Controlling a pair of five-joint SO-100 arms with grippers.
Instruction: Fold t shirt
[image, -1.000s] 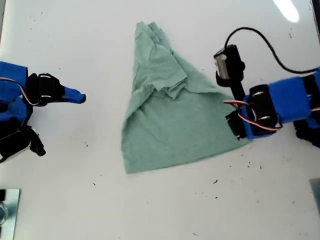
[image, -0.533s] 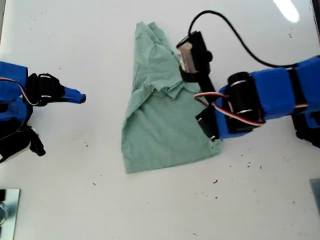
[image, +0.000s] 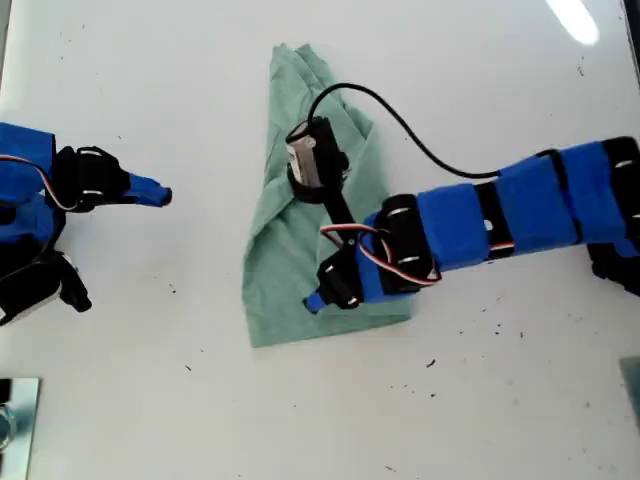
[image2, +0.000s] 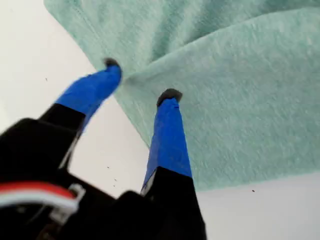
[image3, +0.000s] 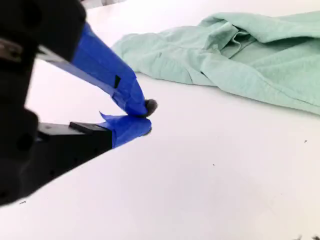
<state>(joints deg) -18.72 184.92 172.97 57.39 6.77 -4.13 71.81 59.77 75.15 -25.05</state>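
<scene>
While the t shirt (image: 300, 250) lies mid-table, its long axis runs from a narrow bunched end at the exterior view's top to a wide hem nearer the bottom. The first gripper (image2: 140, 80) hovers over the folded cloth, jaws parted, holding nothing. The second gripper (image3: 145, 116) sits closed and empty at the exterior view's left.

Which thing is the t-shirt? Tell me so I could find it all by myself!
Look at the big white table. In its middle lies the t shirt, a soft, pale green, crumpled cloth with no picture on it. My first gripper reaches over it, and it is the only cloth there; the other things are hard, blue and black.
</scene>
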